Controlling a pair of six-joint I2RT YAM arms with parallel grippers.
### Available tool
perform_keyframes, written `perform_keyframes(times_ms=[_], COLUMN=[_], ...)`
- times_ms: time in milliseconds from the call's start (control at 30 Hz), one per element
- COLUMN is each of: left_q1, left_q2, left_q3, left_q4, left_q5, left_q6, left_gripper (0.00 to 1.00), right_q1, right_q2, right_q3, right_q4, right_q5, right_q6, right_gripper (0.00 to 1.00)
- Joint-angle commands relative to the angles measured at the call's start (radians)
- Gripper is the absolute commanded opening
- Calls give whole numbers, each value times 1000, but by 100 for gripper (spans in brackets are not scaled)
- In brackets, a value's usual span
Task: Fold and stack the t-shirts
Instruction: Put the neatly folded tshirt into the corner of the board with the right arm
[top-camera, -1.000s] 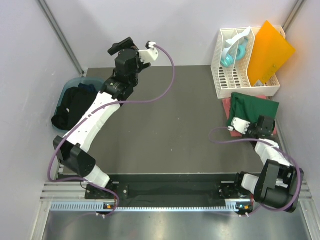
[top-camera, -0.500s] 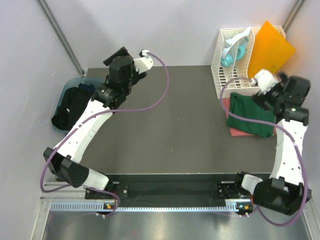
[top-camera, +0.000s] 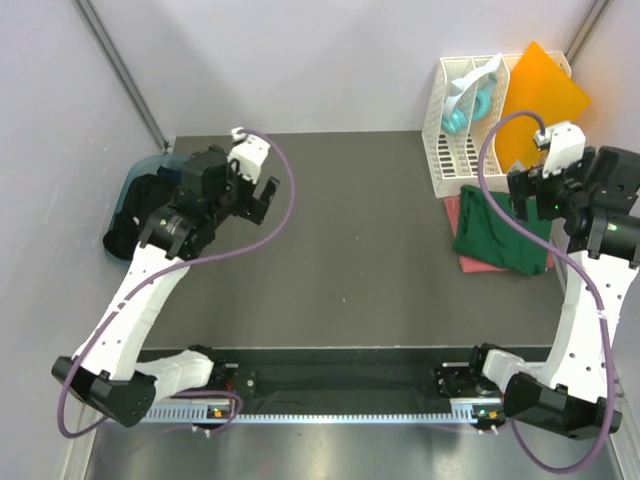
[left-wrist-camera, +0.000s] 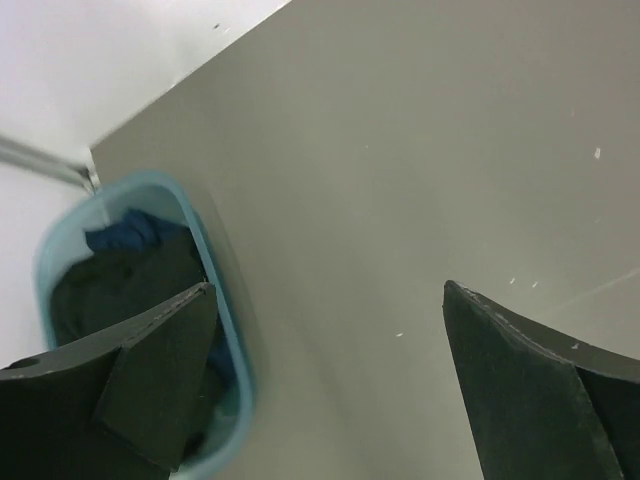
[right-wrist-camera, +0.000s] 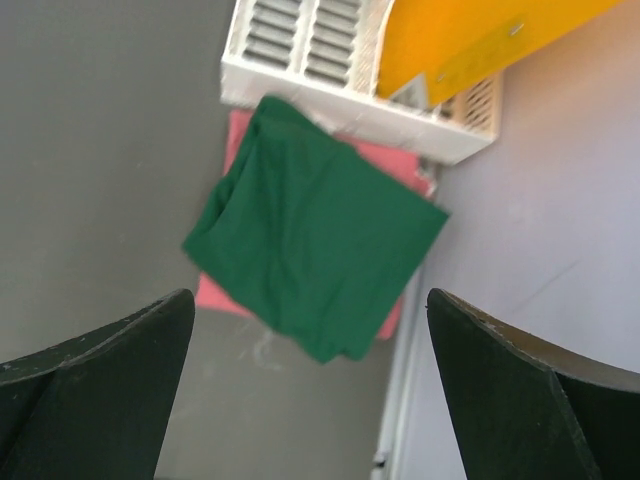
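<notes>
Already the dark green t-shirt (top-camera: 500, 232) lies skewed atop the coral pink t-shirt (top-camera: 477, 264) at right of frame; stacking dark t-shirts (top-camera: 140, 215) from the teal basket (top-camera: 160, 160) could slide it off. Left hand (left-wrist-camera: 328, 288) and right hand (right-wrist-camera: 310, 295) spread, empty.

Dark green t-shirt (top-camera: 497, 232) lies folded atop coral pink t-shirt (top-camera: 478, 265) at the right edge of the table (top-camera: 350, 250), just in front of the white rack (top-camera: 450, 150). Right gripper (top-camera: 527, 195) hangs over the stack's right side. Left gripper (top-camera: 258, 197) is raised near the teal bin (top-camera: 135, 178) of dark clothes (top-camera: 140, 215).
</notes>
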Motion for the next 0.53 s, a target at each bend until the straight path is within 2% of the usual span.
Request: perform_keyframes(times_ms=[0, 267, 500], left_q1=[81, 85, 88], left_q2=[-23, -41, -34], left_q3=[-7, -64, -72], left_q4=[3, 23, 47], left_q5=[41, -22, -42], left_q6=[-169, -144, -135], left_gripper=[99, 99, 99], right_q1=[7, 24, 85], right_q2=[-47, -50, -24], right_q3=[-71, -111, -129], right_q4=[-39, -41, -30], right_q5=[-55, -100, -64], right_q6=[22, -9, -26], right_gripper=[100, 100, 100])
